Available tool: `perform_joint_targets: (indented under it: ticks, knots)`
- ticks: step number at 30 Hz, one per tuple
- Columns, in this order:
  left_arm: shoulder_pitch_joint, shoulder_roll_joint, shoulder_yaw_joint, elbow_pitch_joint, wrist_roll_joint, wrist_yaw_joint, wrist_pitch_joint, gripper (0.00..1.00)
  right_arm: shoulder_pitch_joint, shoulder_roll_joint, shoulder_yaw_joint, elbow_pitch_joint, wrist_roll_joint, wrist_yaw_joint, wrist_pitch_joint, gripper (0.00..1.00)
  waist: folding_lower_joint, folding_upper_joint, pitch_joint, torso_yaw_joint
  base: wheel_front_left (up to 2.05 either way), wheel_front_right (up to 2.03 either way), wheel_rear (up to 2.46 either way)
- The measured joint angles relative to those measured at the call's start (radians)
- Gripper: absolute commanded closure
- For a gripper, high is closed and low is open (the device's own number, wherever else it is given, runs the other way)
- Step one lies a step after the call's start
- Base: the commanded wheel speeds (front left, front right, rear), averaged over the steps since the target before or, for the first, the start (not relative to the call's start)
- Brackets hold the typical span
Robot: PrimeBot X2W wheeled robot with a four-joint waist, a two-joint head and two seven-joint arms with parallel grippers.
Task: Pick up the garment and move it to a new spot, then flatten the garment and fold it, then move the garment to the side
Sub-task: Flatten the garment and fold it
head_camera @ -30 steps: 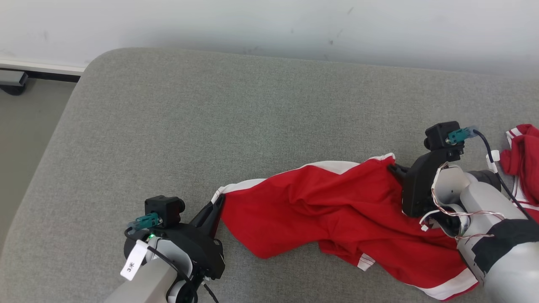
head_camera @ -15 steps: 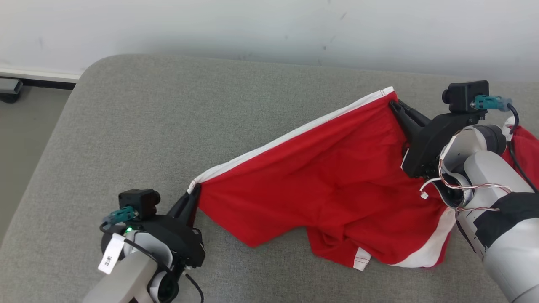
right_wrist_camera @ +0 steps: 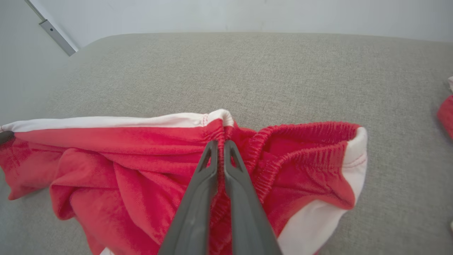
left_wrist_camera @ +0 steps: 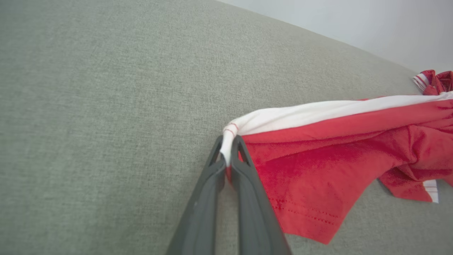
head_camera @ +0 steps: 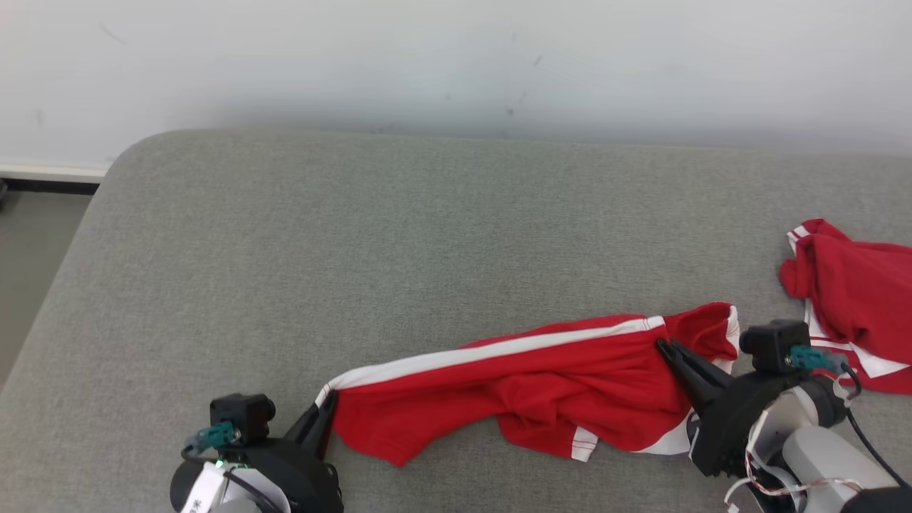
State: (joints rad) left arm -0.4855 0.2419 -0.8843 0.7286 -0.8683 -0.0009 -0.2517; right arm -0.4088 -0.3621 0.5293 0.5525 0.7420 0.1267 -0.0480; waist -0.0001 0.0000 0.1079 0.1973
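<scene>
Red garment [head_camera: 541, 370] with a white side stripe, stretched low along the near edge of the grey padded surface [head_camera: 399, 242]. Left tool [head_camera: 326, 402] is clamped tight on its hem corner; right tool [head_camera: 666, 347] is clamped tight on its elastic waistband. A second red piece [head_camera: 848, 299] lies at the right edge.

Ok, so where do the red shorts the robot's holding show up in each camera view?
Head view: red shorts at lower centre, stretched over the grey cushion between the left gripper and right gripper.
Left wrist view: right half, a hem corner pinched by that arm's gripper.
Right wrist view: lower left to centre, waistband pinched by that arm's gripper.
Shared landmark: the white side stripe along the shorts' upper edge.
</scene>
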Motion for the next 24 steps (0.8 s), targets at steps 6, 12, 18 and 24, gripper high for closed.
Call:
perform_joint_targets:
  ticks: [6,12,18,24]
  knots:
    - [0.034,-0.004,-0.006,-0.012,0.008,0.000,0.000,1.00,0.068,-0.038,0.007,-0.062,0.040,0.000,-0.033,1.00,0.0000,0.0000,-0.014,-0.034,0.00,0.00,0.00]
    - [0.031,-0.012,-0.009,-0.019,0.024,-0.001,0.000,1.00,0.091,-0.053,-0.014,-0.104,0.089,0.000,-0.051,0.42,0.0000,0.0000,-0.016,-0.048,0.00,0.00,0.00]
    - [0.028,-0.025,-0.019,-0.018,0.033,-0.008,0.000,1.00,0.082,-0.064,-0.027,-0.138,0.133,0.000,-0.054,0.00,0.0000,0.0000,-0.026,-0.038,0.00,0.00,0.00]
    - [0.028,-0.039,-0.024,-0.019,0.035,-0.008,0.000,1.00,0.047,-0.066,-0.042,-0.143,0.148,0.000,-0.031,0.00,0.0001,0.0000,-0.033,-0.018,0.00,0.00,0.00]
